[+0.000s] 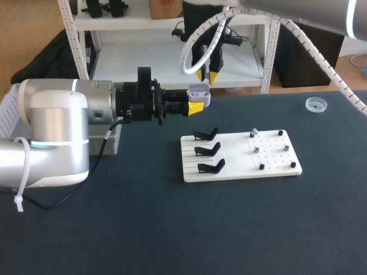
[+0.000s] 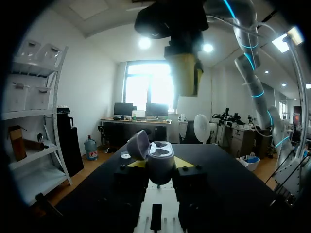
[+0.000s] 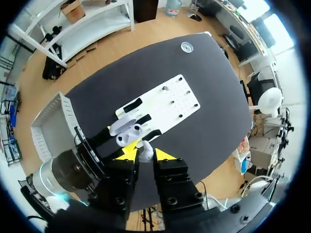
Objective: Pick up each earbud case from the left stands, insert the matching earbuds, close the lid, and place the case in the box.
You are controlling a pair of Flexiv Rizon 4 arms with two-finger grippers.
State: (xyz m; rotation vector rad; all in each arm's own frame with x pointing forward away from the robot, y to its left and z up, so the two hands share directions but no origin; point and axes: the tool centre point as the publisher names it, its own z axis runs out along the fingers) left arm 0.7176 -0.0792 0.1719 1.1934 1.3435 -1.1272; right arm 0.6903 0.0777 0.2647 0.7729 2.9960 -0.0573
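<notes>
head view: past the far edge of the white stand board (image 1: 241, 166), left hand (image 1: 196, 101) is clamped on the open earbud case (image 1: 199, 89); right hand (image 1: 207, 75) higher up past that same edge, pinching a white earbud (image 3: 145, 151).

left arm (image 1: 57, 123): silver, cyan ring | right arm (image 1: 309, 10): coiled cable | left end effector (image 1: 198, 98): yellow tips

We see a dark counter (image 1: 172, 229) spread beneath both claws. One small clear round dish (image 1: 316, 103) lies flat on it near the far edge, well off to the right of our left claw (image 1: 196, 107) and our right claw (image 1: 207, 75), touching nothing. From the right wrist it sits far ahead of the claw; from the left wrist it shows small, ahead and slightly to one side.
</notes>
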